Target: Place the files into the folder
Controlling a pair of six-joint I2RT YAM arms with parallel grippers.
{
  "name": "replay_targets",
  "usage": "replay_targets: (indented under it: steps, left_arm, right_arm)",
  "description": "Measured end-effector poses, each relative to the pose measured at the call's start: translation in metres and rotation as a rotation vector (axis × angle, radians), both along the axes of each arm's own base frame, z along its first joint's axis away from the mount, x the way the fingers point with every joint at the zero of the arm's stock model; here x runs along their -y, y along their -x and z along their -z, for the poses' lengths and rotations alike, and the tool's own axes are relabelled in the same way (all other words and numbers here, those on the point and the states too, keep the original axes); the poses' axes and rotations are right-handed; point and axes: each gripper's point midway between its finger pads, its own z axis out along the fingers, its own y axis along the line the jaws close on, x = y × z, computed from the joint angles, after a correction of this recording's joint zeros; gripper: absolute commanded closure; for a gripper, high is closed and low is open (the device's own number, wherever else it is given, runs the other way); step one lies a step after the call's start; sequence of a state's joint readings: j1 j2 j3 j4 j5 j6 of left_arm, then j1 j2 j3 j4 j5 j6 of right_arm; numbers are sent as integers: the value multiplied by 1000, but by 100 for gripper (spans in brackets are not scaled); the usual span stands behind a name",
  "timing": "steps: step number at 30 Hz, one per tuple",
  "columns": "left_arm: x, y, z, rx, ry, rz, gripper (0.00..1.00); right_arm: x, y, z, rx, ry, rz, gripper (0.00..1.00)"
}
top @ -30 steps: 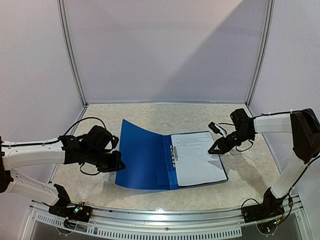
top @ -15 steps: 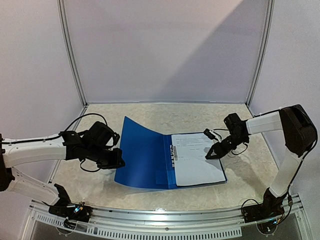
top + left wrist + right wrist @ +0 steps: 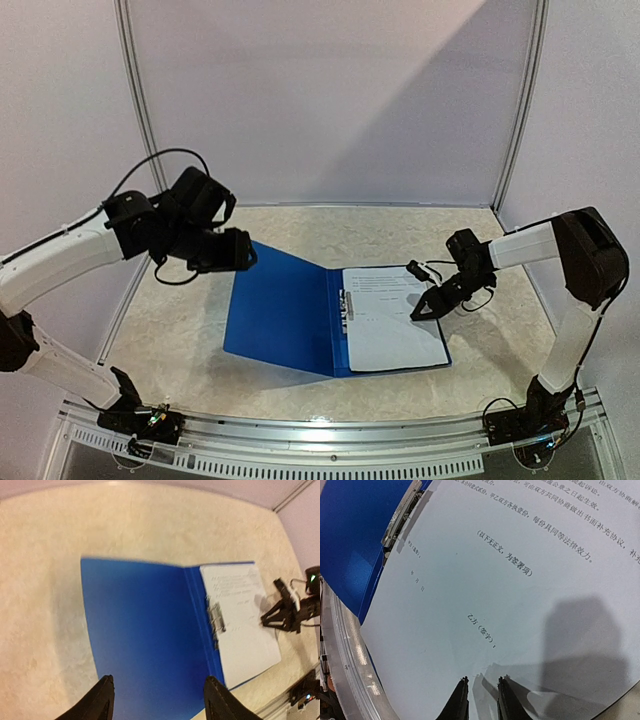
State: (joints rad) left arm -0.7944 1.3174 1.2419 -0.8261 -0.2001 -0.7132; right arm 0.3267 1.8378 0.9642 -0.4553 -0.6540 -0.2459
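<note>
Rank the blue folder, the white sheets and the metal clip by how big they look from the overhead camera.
Largest to smallest:
1. blue folder, lying open
2. white sheets
3. metal clip, by far the smallest

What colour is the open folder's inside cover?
Plain bright blue. The folder shows best in the left wrist view.

Printed matter, top sheet of the files (image 3: 520,605), right wrist view: small black Chinese print.
- Mid-sheet: "(以下无正文,为签署页)".
- Lower down: "乙方(签字):".
- Upper lines: cut by the frame edge, only partly readable.
- Other views: print too small to read.
</note>
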Motion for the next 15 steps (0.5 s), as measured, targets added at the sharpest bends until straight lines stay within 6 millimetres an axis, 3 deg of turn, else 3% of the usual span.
replay_targets:
  steps: [4, 7, 10, 15]
  left_arm:
    - [13, -30, -63, 164, 6, 24, 34]
    - [34, -46, -76, 228, 20, 87, 34]
    - [67, -60, -52, 214, 31, 181, 33]
    - [119, -80, 33, 99, 28, 309, 34]
  right_arm:
    - [-2, 0, 0, -6, -8, -2, 79]
    - [-2, 0, 0, -9, -9, -3, 79]
    - [-2, -1, 0, -12, -9, -3, 79]
    - [-2, -1, 0, -17, -9, -3, 79]
